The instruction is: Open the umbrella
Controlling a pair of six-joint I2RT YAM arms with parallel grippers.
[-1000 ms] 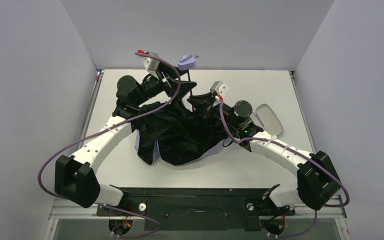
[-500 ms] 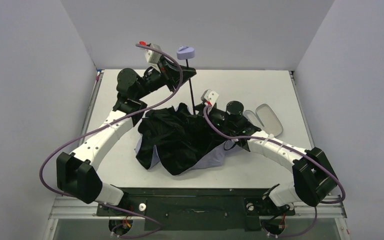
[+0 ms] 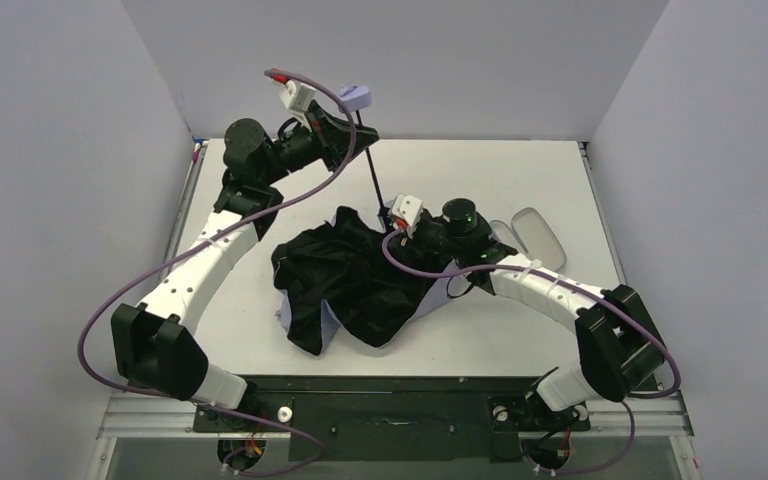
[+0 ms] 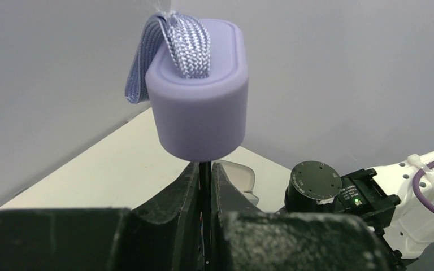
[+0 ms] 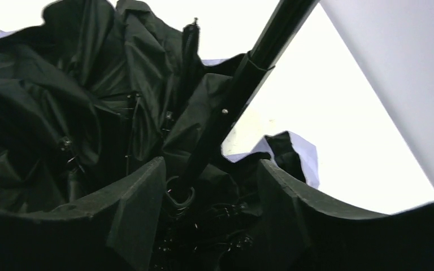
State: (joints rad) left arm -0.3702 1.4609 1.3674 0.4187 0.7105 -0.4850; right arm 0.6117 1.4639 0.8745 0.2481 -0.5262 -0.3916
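Observation:
The umbrella (image 3: pixel 355 285) lies crumpled on the table, black underside up with lilac fabric showing at its edges. Its thin black shaft (image 3: pixel 372 165) slants up and to the left to the lilac handle (image 3: pixel 357 95). My left gripper (image 3: pixel 352 122) is shut on the shaft just under the handle (image 4: pixel 199 107), whose wrist loop (image 4: pixel 147 56) hangs over its top. In the left wrist view the left gripper (image 4: pixel 205 172) pinches the shaft tightly. My right gripper (image 5: pixel 209 183) stands open at the canopy's hub. The shaft (image 5: pixel 248 73) runs down to a ring between its fingers (image 5: pixel 138 195).
An open grey oval case (image 3: pixel 538 238) lies on the table right of the right arm's wrist. White walls enclose the table on three sides. The left arm reaches high near the back wall.
My left gripper closed on the shaft and carried the handle up and to the left. My right gripper let go, opened and moved down over the hub. The canopy shifted only a little.

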